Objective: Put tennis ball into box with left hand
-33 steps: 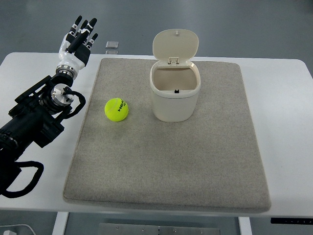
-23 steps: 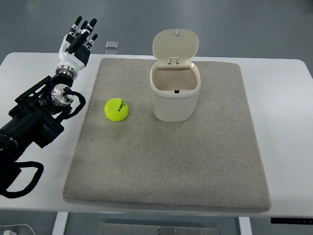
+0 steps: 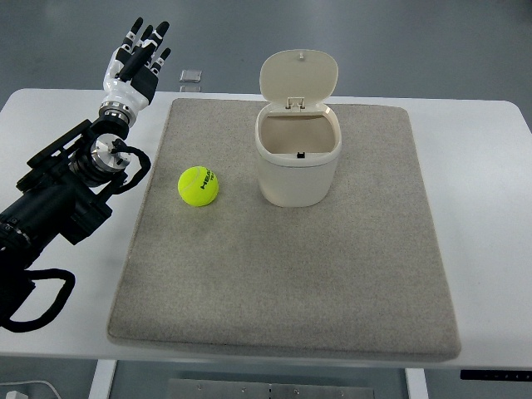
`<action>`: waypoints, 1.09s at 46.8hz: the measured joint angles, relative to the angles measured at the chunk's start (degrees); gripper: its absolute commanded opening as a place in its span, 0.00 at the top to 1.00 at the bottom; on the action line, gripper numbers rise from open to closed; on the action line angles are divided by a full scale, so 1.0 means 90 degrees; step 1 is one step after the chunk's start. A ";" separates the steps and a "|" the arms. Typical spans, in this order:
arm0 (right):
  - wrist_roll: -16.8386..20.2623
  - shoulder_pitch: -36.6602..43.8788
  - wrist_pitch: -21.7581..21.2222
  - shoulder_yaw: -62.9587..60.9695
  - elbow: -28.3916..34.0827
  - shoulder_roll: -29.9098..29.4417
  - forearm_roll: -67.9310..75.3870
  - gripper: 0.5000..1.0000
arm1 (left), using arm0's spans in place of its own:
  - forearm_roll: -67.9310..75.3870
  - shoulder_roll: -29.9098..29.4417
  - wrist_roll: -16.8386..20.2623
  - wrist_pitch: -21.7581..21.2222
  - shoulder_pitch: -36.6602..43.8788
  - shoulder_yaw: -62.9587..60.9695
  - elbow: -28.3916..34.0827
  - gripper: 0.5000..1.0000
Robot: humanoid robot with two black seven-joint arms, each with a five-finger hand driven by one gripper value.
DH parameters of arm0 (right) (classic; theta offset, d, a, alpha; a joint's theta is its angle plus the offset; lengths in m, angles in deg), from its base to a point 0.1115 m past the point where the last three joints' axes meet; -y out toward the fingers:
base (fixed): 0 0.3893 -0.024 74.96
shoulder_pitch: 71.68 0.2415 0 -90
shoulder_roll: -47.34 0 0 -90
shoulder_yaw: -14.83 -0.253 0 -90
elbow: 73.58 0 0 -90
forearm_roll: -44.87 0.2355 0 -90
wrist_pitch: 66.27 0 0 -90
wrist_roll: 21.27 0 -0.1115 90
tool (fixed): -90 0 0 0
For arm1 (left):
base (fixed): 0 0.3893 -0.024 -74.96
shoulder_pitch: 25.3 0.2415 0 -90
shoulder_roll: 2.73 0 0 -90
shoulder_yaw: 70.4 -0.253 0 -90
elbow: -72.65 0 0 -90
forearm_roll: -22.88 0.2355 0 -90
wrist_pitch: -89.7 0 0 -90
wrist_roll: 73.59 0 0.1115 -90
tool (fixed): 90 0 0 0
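Left hand raised slightly; fingers spread, tips prob. blurred.

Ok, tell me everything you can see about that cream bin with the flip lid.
The cream plastic bin is a small rounded container that stands upright on the grey felt mat, toward the mat's far middle. Its hinged lid is flipped fully open and stands up behind the mouth. A small dark latch notch sits on the front inner rim. The inside looks empty. The yellow-green tennis ball lies to its left, apart from it. Nothing else touches it.
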 measured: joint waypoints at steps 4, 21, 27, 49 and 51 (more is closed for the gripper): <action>0.0000 0.0000 0.0000 0.0000 -0.0002 0.0000 0.0000 0.12 | 0.0000 -0.0136 -0.0037 -0.0036 -0.0021 -0.0002 -0.0200 0.02; 0.0000 0.0001 0.0000 0.0000 -0.0002 0.0000 0.0000 0.12 | 0.0018 -0.0852 -0.0098 -0.0503 -0.0185 -0.0764 -0.1078 0.02; 0.0000 0.0000 0.0000 0.0000 -0.0003 0.0000 0.0000 0.12 | 0.0013 -0.1188 -0.0388 -0.0529 -0.0415 -0.1237 -0.1382 0.02; 0.0000 0.0000 0.0000 0.0000 -0.0001 0.0000 0.0000 0.12 | 0.0018 -0.2199 -0.0932 -0.0607 -0.1433 -0.3828 -0.2181 0.05; 0.0000 0.0000 0.0000 0.0000 -0.0002 0.0000 0.0000 0.12 | 0.0027 -0.2242 -0.0932 -0.0580 -0.1540 -0.4076 -0.2259 0.05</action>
